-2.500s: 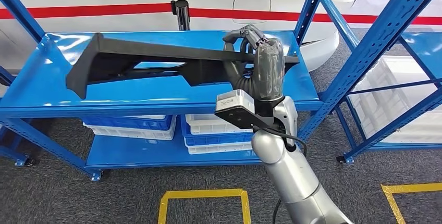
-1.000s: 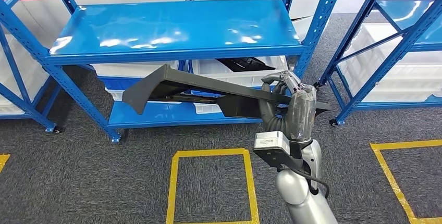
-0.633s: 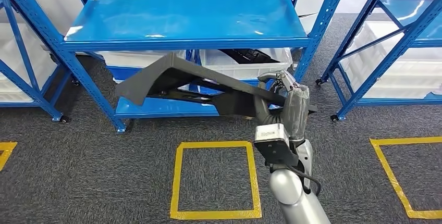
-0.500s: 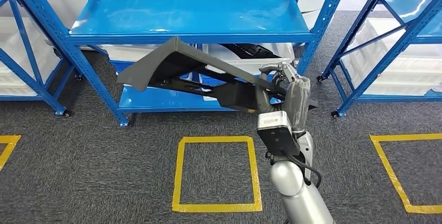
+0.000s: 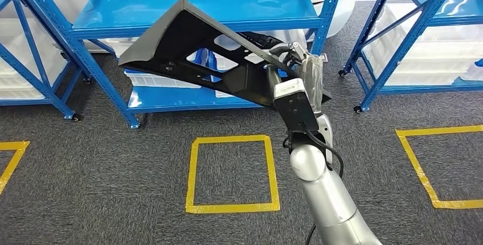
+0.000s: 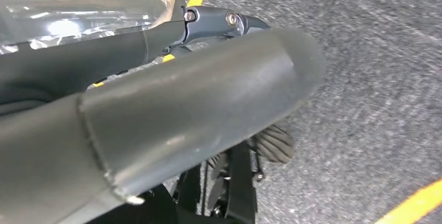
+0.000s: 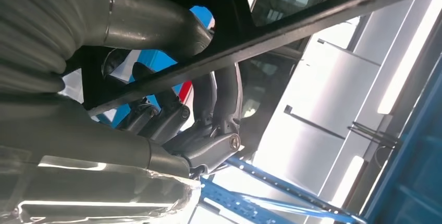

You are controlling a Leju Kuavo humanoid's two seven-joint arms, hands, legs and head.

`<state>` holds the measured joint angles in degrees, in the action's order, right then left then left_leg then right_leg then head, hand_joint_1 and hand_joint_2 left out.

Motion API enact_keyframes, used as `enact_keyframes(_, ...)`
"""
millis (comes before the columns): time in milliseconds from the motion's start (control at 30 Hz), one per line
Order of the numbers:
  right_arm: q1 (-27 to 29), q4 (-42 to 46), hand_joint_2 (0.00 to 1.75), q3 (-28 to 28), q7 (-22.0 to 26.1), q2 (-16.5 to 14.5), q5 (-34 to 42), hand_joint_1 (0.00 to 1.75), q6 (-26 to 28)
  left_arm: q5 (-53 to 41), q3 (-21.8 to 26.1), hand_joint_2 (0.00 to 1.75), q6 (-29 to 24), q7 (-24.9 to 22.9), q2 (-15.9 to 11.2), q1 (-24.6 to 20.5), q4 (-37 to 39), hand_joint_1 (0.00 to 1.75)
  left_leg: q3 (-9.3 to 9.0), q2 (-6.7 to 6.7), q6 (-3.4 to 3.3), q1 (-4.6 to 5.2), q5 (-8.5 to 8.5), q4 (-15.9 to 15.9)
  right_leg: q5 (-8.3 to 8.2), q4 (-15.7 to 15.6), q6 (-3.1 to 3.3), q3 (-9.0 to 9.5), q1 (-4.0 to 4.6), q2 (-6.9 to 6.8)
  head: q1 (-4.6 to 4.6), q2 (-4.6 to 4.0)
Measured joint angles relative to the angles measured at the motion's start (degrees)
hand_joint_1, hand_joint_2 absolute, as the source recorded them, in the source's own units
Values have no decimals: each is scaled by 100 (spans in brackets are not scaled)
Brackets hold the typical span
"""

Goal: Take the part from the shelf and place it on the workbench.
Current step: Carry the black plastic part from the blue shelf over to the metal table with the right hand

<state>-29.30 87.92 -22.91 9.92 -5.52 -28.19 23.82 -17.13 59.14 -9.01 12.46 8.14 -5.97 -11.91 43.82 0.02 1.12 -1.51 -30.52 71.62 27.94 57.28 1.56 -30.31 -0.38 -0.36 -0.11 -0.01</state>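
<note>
One hand, your right hand (image 5: 293, 65), grips the part (image 5: 193, 48) clear of the shelf (image 5: 193, 3); next, carry it to the workbench.

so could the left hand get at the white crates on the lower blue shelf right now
Probably not: the left hand hangs over grey carpet, and the long black part held by the right hand crosses before the white crates.

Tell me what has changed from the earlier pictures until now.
The right hand has lifted the black part off the blue shelf and carried it clear; the part's far end now tilts upward. The robot has backed away, so the view shifted. The fingers grip the same end throughout.
</note>
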Motion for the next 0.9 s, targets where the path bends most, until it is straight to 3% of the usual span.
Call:
enact_keyframes(33, -93, -103, 175, 16, 27, -14, 41, 175, -28, -1, 0, 0, -6, 13, 12, -7, 1, 0, -5, -2, 5, 0, -19, 240, -58, 10, 2, -80, 23, -1, -1, -1)
enact_keyframes(67, -165, -189, 175, 38, 53, -18, 72, 175, -49, -1, 0, 0, 4, 20, 19, -11, 1, 0, -104, -2, -2, 0, 75, 293, -107, 25, -4, -158, 42, -2, -3, 0)
enact_keyframes(133, -264, -325, 175, 92, 110, -18, 124, 175, -92, -3, 0, 0, 40, 37, 27, -14, 1, 0, -593, -14, -66, 8, 305, -209, -182, 65, -25, -286, 66, -4, -3, -1)
enact_keyframes(200, -341, -406, 175, 144, 182, -14, 168, 175, -125, -9, 0, 0, 80, 64, 26, -21, -1, 0, -1124, -30, -153, 35, 286, -958, -254, 92, -72, -376, 87, -7, 1, 0)
enact_keyframes(267, -395, -466, 175, 176, 250, -4, 200, 175, -134, -1, 0, 0, 121, 93, 26, -27, -3, 0, -1307, -32, -216, 85, 228, -1304, -339, 82, -161, -424, 73, -16, 2, 1)
enact_keyframes(333, -403, -520, 175, 211, 305, 13, 218, 175, -135, 17, 1, 0, 166, 118, 38, -32, 1, 0, -1293, -3, -282, 98, 337, -1433, -385, 71, -236, -470, 66, -8, -3, 0)
enact_keyframes(367, -400, -541, 175, 233, 327, 27, 225, 175, -135, 23, 1, 0, 183, 129, 45, -37, 3, 0, -1277, 19, -328, 83, 418, -1511, -309, 142, -245, -531, 71, 4, 14, -1)
enact_keyframes(400, -397, -561, 175, 256, 346, 48, 233, 175, -135, 24, 2, 0, 202, 138, 52, -43, 5, 0, -1247, 39, -359, 63, 501, -1582, -162, 309, -241, -620, 70, 16, 37, 0)
enact_keyframes(467, -384, -596, 175, 293, 374, 88, 252, 175, -134, 18, 2, 0, 237, 152, 56, -52, 6, 0, -1139, 61, -386, 41, 632, -1628, 266, 942, -231, -851, 26, 29, 81, -1)
enact_keyframes(533, -343, -634, 175, 323, 408, 124, 281, 175, -133, 0, 2, 0, 266, 160, 58, -53, 7, 0, -1001, 75, -348, 23, 733, -1621, 468, 1510, -311, -960, -42, 30, 85, -1)
enact_keyframes(567, -319, -654, 175, 338, 430, 138, 302, 175, -134, -11, 2, 0, 273, 161, 60, -53, 7, 0, -927, 81, -317, 3, 785, -1610, 419, 1557, -397, -897, -83, 30, 85, -1)
enact_keyframes(600, -303, -671, 175, 353, 453, 148, 327, 175, -134, -23, 2, 0, 277, 161, 63, -53, 8, 0, -847, 85, -278, -25, 830, -1587, 298, 1403, -499, -737, -127, 28, 86, -1)
enact_keyframes(667, -293, -695, 175, 384, 502, 152, 373, 175, -137, -37, 1, 0, 269, 161, 69, -58, 6, 0, -686, 88, -191, -65, 903, -1501, 108, 713, -666, -235, -191, 27, 99, -1)
enact_keyframes(700, -291, -701, 175, 395, 526, 152, 391, 175, -138, -41, 1, 0, 261, 161, 74, -60, 4, 0, -618, 87, -143, -68, 937, -1457, 106, 393, -680, -38, -177, 34, 105, -1)
enact_keyframes(767, -278, -718, 175, 409, 561, 154, 416, 175, -139, -49, 1, 0, 244, 159, 80, -61, 1, 0, -535, 78, -65, -42, 1028, -1413, 183, 103, -614, 109, -133, 50, 104, -1)
enact_keyframes(833, -262, -744, 175, 414, 570, 154, 428, 175, -142, -55, 1, 0, 238, 151, 89, -49, 4, 0, -490, 76, -20, -47, 1076, -1409, 133, 125, -494, 14, -154, 44, 78, -1)
enact_keyframes(867, -263, -755, 175, 415, 571, 148, 432, 175, -149, -57, 1, 0, 234, 145, 93, -43, 5, 0, -448, 75, -10, -61, 972, -1338, 88, 138, -421, -33, -165, 38, 66, -1)
enact_keyframes(900, -272, -764, 175, 416, 571, 139, 434, 175, -159, -58, 1, 0, 230, 137, 97, -40, 7, 0, -380, 69, 0, -71, 752, -1147, 36, 139, -335, -86, -171, 31, 55, -1)
